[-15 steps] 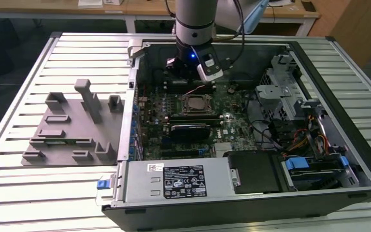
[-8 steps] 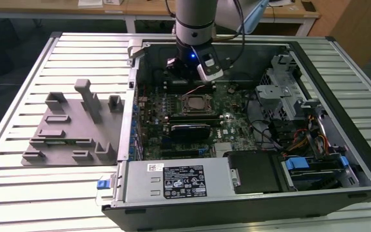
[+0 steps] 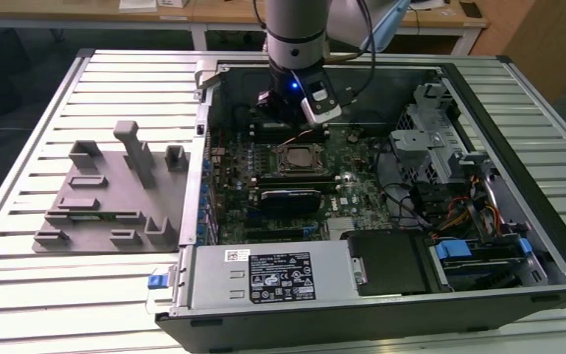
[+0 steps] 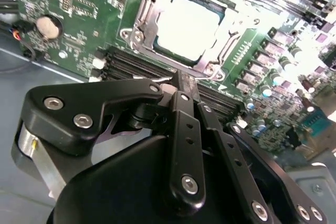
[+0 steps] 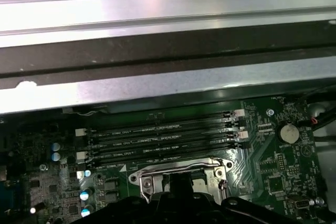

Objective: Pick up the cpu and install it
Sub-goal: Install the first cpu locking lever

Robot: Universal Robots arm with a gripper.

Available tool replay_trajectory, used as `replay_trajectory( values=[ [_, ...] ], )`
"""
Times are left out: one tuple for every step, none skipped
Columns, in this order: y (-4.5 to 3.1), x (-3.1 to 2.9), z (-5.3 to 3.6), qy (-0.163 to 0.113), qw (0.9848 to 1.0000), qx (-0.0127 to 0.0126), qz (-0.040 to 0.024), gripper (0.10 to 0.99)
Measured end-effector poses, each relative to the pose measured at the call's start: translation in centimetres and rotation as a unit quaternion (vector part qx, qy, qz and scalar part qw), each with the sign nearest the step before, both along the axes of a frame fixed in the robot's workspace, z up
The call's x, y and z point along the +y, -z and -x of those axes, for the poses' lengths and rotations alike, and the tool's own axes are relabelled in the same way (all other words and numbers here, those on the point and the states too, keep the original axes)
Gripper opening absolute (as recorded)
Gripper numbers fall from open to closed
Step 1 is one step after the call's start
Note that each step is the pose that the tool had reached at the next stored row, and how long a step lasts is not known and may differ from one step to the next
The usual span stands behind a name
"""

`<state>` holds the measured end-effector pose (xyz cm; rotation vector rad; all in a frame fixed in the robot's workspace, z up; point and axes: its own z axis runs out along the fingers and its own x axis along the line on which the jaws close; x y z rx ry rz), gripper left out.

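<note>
Second wrist view: I log my pincer clenched and empty; cpu lies in its socket frame, just beyond the tips.

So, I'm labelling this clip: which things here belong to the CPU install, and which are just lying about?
In the job: small silver-grey square cpu, sitting in its metal socket frame; green motherboard; black tool, shut, close over the board.
Just lying about: big grey plastic fixture on the slatted metal table; silver power supply box; round silver coin cell.
</note>
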<state>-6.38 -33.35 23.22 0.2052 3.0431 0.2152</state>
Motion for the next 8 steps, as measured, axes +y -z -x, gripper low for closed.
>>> replay_trajectory(
  values=[
    [0.02,0.0,0.0,0.002,1.0,-0.0026,0.0015,0.106],
    [0.04,0.0,0.0,0.003,1.0,-0.005,0.0028,0.106],
    [0.06,0.0,0.0,0.004,1.0,-0.0074,0.0042,0.106],
    [0.07,0.0,0.0,0.006,0.9999,-0.0096,0.0061,0.106],
    [0.08,0.0,0.0,0.008,0.9999,-0.0121,0.008,0.106],
    [0.1,0.0,0.0,0.01,0.9998,-0.0146,0.0096,0.106],
    [0.12,0.0,0.0,0.012,0.9997,-0.017,0.0112,0.106],
    [0.14,0.0,0.0,0.013,0.9996,-0.0195,0.0125,0.106]
  ],
)
